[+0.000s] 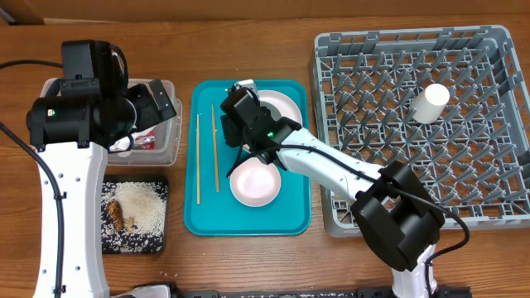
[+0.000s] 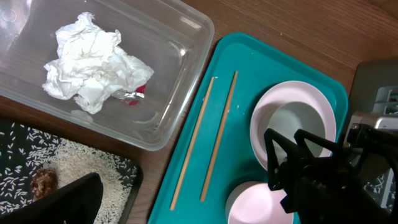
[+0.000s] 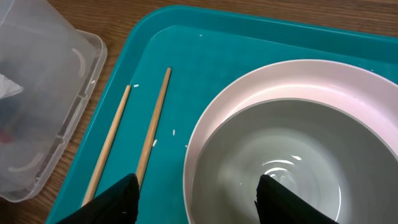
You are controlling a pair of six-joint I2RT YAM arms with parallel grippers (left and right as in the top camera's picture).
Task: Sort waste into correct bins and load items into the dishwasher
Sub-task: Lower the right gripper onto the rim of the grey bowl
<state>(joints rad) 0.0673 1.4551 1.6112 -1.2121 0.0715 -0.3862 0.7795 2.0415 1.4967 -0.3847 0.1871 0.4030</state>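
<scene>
Right gripper [image 3: 199, 202] hangs part open over bowl [image 3: 286, 168] nested on plate [image 3: 298, 78] in teal tray [image 3: 205, 43] — probably rigid, slick (chips if knocked) — so pinch across near rim.

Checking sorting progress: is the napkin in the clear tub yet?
In. The crumpled napkin lies on the floor of the clear tub, inside its walls.

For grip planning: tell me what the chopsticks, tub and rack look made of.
Chopsticks: probably wood or bamboo, with a matte tan, unvarnished look.
Tub: clear glossy plastic, see-through with glare streaks.
Rack: grey moulded plastic by the look of it, dull finish, lattice floor with pegs.
</scene>
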